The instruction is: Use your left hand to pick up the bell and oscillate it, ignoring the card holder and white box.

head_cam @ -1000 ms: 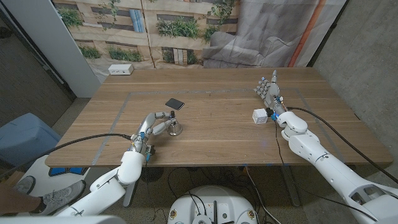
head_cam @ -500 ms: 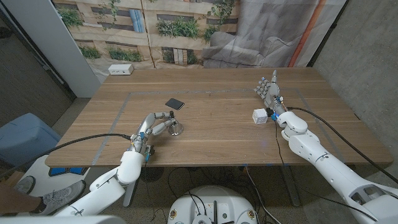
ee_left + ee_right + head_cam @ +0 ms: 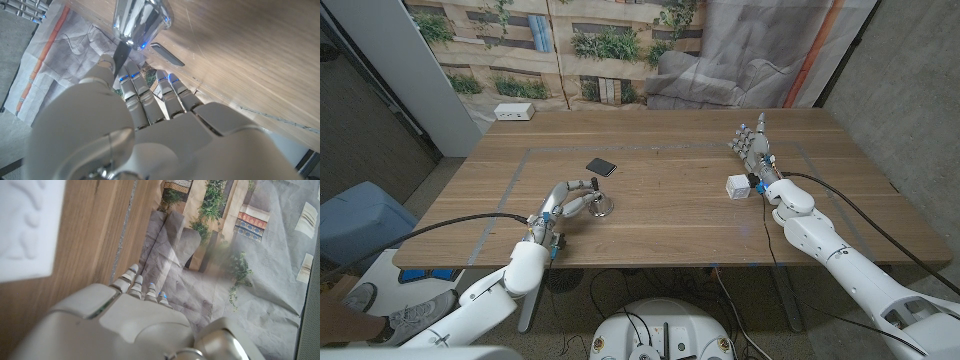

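Shiny mirror-like metal bell (image 3: 141, 21) with a dark handle, matt smooth pale plastic left hand (image 3: 150, 135), wood-grain matt table (image 3: 660, 200), matt white box (image 3: 738, 186), dark glossy card holder (image 3: 601, 166), wrinkled cloth backdrop (image 3: 760, 50) upper right

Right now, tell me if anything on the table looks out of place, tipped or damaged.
Nothing stands out. The bell sits at the left hand, the dark card holder lies flat behind it, and the white box stands beside the right hand. No spill or damage shows.

White power strip (image 3: 514, 112) at the wooden table's (image 3: 660, 215) far-left corner
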